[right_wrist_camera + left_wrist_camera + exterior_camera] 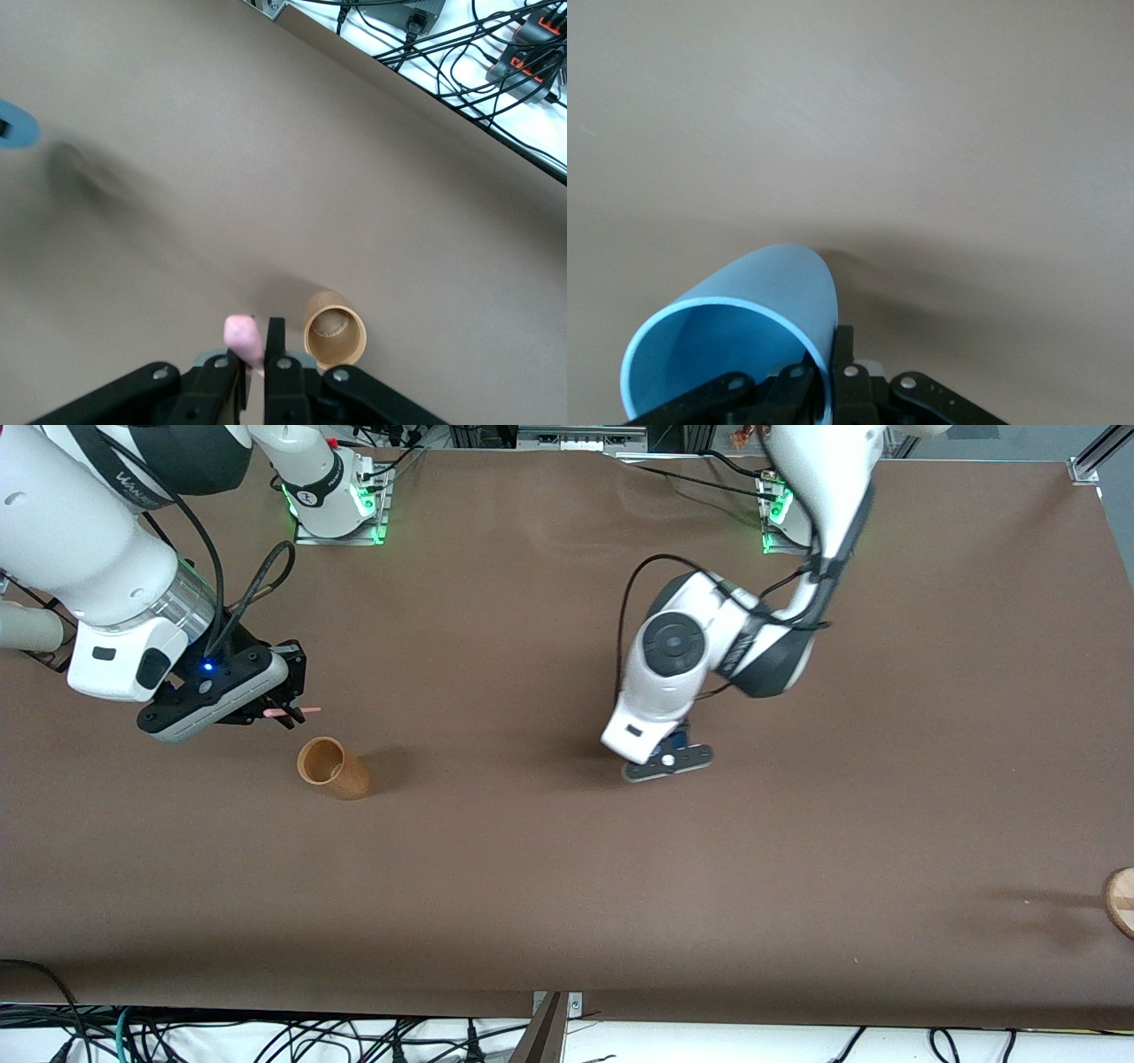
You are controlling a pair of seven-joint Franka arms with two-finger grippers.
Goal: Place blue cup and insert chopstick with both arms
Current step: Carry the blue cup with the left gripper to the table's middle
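Blue cup (pixel 735 328): one, clamped by its wall between the fingers of the left gripper (pixel 666 760), mouth tilted toward the wrist camera, bright blue inside exposed. Sits at lower left of the left wrist frame; in the front frame only a blue sliver (pixel 677 740) visible under the left wrist, centre-right, over bare table (pixel 549 886).

Chopstick (pixel 292 712): one, pink-red, pinched between the closed fingers of the right gripper (pixel 285 710), tip protruding sideways toward frame centre. Located left of centre in the front frame, just above the orange-brown cup (pixel 331 768). Appears at bottom centre of the right wrist frame as a pink stub (pixel 243 341) between the black fingers (pixel 276 354).

Cup count: two. Orange-brown cup stands upright on the table, apart from the gripper, at lower centre of the right wrist frame (pixel 334 331). Blue cup's rim also glimpsed at the upper-left edge of the right wrist frame (pixel 16 124).

Arm count: two, white, bases along the top edge of the front frame. Round wooden object (pixel 1120 901): one, cut off at the lower-right edge. Cables (pixel 266 1041) along the bottom edge.
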